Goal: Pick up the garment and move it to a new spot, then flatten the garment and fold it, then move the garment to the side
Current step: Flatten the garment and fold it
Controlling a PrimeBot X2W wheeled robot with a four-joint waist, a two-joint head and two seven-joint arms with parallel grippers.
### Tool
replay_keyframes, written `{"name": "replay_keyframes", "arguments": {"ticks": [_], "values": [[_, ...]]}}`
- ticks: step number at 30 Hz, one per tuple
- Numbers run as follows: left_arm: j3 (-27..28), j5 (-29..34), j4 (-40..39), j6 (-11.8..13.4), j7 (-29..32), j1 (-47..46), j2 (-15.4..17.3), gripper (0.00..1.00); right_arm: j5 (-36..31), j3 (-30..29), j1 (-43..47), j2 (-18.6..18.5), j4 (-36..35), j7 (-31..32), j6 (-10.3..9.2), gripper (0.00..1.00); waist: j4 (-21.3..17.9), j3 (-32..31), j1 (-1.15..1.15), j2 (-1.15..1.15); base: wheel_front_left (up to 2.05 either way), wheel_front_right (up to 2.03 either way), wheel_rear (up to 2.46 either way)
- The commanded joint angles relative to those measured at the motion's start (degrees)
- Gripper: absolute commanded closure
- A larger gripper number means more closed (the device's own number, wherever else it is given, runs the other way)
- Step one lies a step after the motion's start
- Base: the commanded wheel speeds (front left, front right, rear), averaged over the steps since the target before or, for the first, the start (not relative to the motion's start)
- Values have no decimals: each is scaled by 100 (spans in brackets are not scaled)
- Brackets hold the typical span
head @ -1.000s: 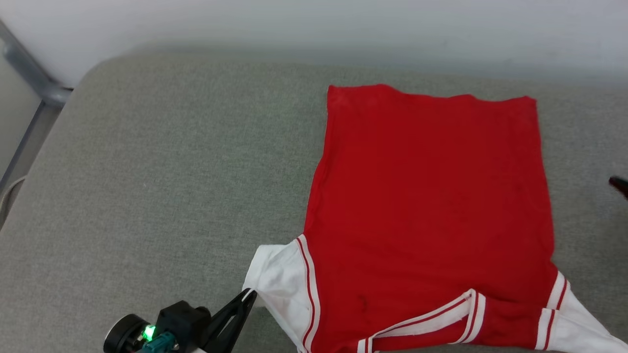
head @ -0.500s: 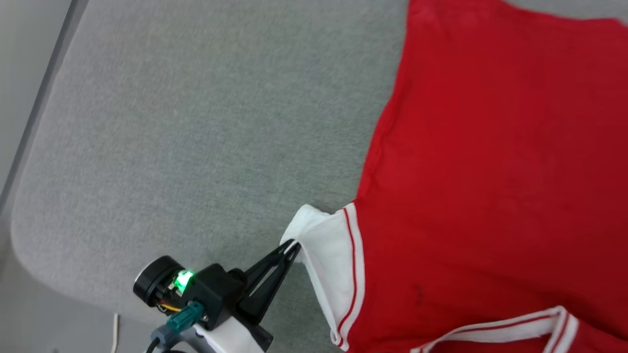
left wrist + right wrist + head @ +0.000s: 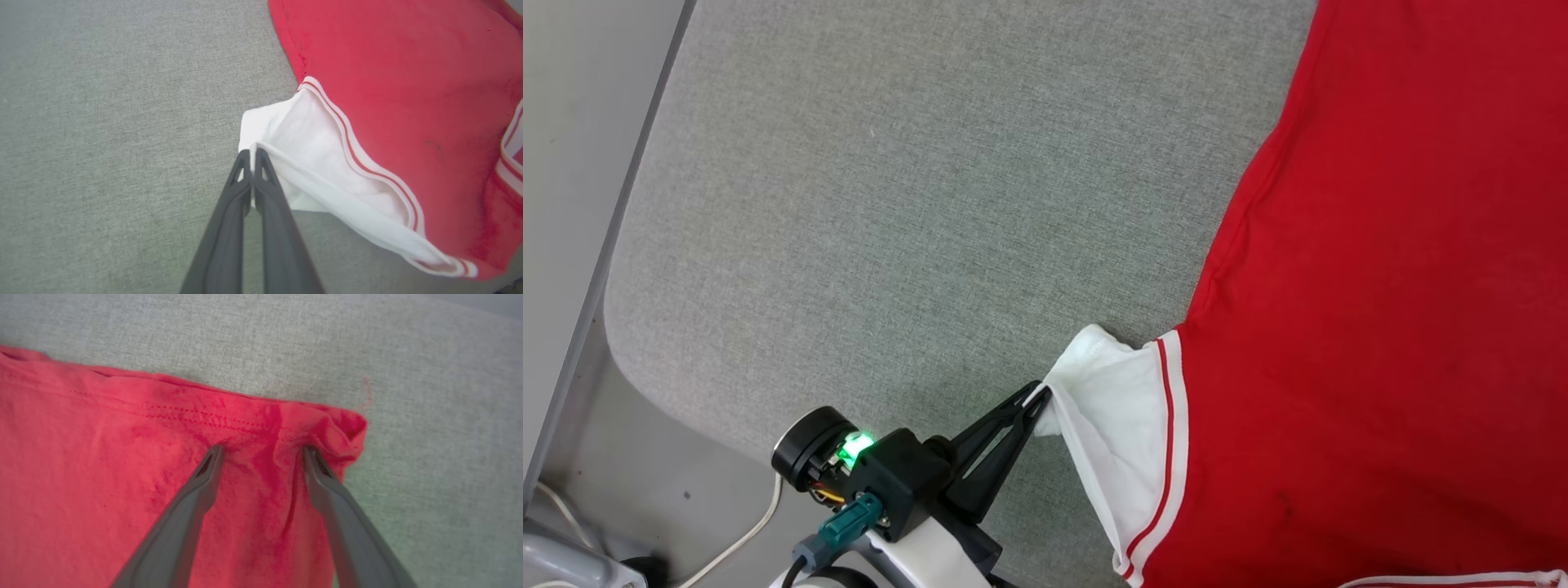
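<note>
Head, left-wrist and right-wrist views of one moment. Nearest the robot, beyond the near edge of the cushion [image 3: 890,204], a pale cable [image 3: 739,535] lies on the grey floor [image 3: 645,457] beside the cushion's rounded near-left corner. Just inside that near edge, the left gripper [image 3: 1039,392] [image 3: 252,153] carries a green light [image 3: 854,447] on its wrist. Its two dark fingers are pressed together on the edge of the white sleeve [image 3: 1119,416] [image 3: 310,139], and the pinched cloth is drawn into a raised fold. The sleeve joins the red body of the garment [image 3: 1380,327] [image 3: 388,81] [image 3: 102,457] along a white-and-red striped seam. From there the body lies flat over the right part of the cushion and runs toward its far edge; the left part of the cushion is bare grey fabric. In the right-wrist view, the right gripper [image 3: 263,449] stands with its fingers spread apart. Both tips rest on the red cloth close to a stitched hem and a rumpled corner, with a wrinkle between them; they pinch no cloth.
</note>
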Motion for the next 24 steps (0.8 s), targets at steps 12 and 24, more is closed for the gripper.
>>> {"name": "replay_keyframes", "arguments": {"ticks": [12,24], "values": [[70,10,156,100,-154,-191,-22,100,107,374,825,-146,276,-5,-5,100,-164,-326,-1,0,0,0,0],[296,-99,228,348,-76,77,154,100,547,734,1873,43,431,-643,-6,100,-858,-1375,-1,0,0,0,0]]}}
